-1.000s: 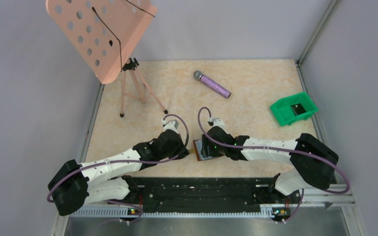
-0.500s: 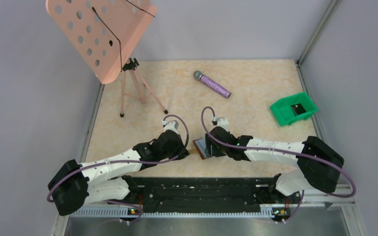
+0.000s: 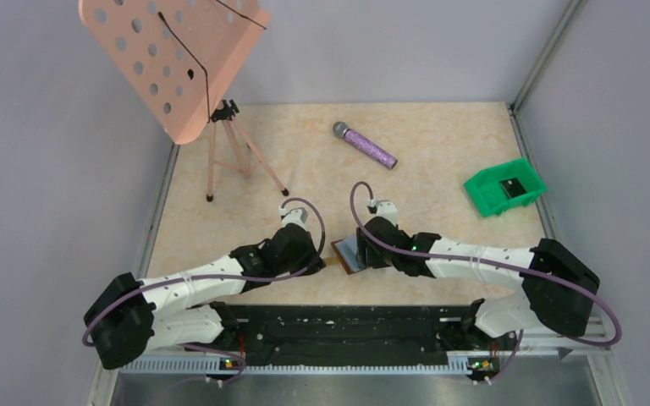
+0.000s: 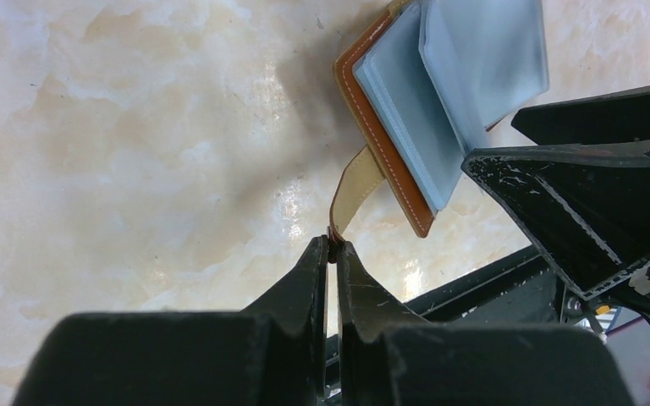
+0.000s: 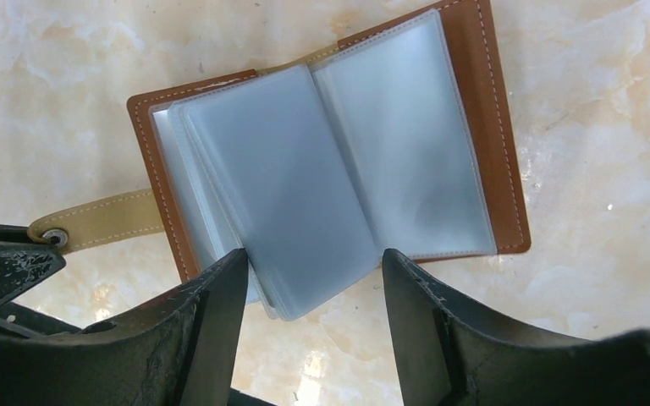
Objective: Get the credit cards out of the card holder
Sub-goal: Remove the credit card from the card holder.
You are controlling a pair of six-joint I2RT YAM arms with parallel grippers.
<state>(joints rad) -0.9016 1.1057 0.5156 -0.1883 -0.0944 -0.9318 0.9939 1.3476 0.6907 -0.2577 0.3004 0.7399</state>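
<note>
The card holder (image 5: 482, 127) lies open on the table, brown leather with several grey-blue plastic sleeves fanned out (image 3: 351, 252) (image 4: 406, 110). No credit cards can be made out in the frosted sleeves. My left gripper (image 4: 330, 245) is shut on the snap end of the holder's tan strap (image 4: 357, 186) (image 5: 101, 218), to the holder's left (image 3: 327, 261). My right gripper (image 5: 313, 258) stands open over the holder's near edge (image 3: 364, 254). Its fingers straddle the loose sleeves' lower corner, the left finger against them.
A green bin (image 3: 484, 196) holding a dark flat thing sits at the right. A purple microphone (image 3: 366, 145) lies at the back. A pink music stand (image 3: 178, 59) on a tripod rises at the back left. The black base rail (image 3: 338, 326) runs in front of the holder's near side.
My right gripper has shifted slightly to the right, still over the open holder's sleeves. The left gripper has kept its hold on the strap and has not moved.
</note>
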